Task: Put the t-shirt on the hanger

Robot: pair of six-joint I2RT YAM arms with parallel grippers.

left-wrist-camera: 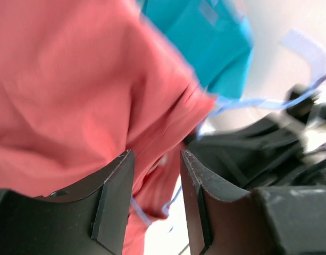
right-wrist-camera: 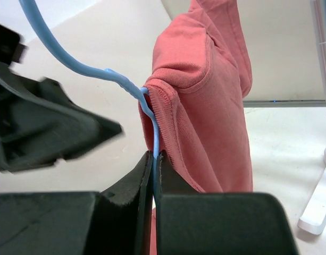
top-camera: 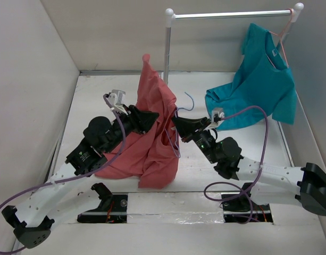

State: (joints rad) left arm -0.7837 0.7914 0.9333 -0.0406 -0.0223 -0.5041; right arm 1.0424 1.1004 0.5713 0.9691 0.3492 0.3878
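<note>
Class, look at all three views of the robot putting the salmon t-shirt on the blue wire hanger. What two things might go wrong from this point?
1. The right gripper pinches the thin hanger with its fingertips only, so the wire may twist or slip under the cloth's weight.
2. The t-shirt hangs bunched, its lower part on the table, and the wire meets only one ribbed edge. A pull could drag it off.

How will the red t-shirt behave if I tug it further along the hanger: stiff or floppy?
Likely floppy: the t-shirt drapes in folds and pools on the table. Probably light, since the thin hanger holds it up. Its ribbed edge may catch on the wire.
</note>
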